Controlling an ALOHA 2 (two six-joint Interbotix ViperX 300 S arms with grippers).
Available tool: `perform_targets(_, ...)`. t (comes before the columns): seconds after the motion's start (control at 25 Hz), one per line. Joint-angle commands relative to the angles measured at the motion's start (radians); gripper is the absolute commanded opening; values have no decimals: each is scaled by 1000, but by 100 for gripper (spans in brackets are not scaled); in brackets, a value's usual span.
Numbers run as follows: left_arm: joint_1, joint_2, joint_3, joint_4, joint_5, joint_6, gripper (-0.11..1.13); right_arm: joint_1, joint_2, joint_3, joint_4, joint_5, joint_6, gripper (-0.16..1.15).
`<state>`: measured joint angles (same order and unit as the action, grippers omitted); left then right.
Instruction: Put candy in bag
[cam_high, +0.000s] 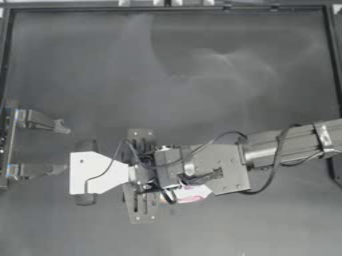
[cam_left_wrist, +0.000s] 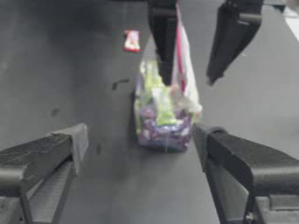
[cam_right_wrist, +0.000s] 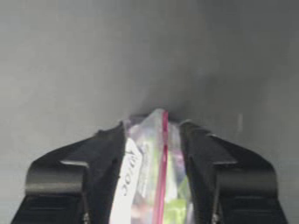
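Observation:
My right gripper (cam_high: 167, 184) reaches in from the right to the table's middle and is open around the top of the bag (cam_right_wrist: 153, 175). The pink seal strip (cam_right_wrist: 163, 166) runs between its jaws. The bag (cam_left_wrist: 166, 109) stands upright with multicoloured contents, its lower end at the table, and part of it (cam_high: 192, 193) peeks out beneath the right arm. My left gripper (cam_high: 140, 172) faces it from the left, open wide, its fingers (cam_left_wrist: 70, 144) to either side, apart from it. The candy (cam_left_wrist: 132, 40), red and white, lies flat on the table beyond the bag; it is hidden in the top view.
The right arm (cam_high: 294, 142) stretches across the right half of the table. The left gripper's two dark fingers sit near the left edge. A raised rim (cam_high: 167, 9) borders the dark table along the back.

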<state>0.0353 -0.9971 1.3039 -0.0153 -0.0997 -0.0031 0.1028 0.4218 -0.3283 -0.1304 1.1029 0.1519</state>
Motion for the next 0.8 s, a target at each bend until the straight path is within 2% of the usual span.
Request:
perform_targets(0.04, 2, 3, -11, -3, -3, -2, 101, -2, -28, -31, -2, -2, 0, 75)
perform_targets(0.48, 2, 3, -9, -3, -3, -3, 101, -2, -28, -32, -8, -2, 0, 72)
perform_targets(0.8, 2, 3, -9, -3, -2, -3, 101, -3, -26, -31, -14, 3, -2, 52)
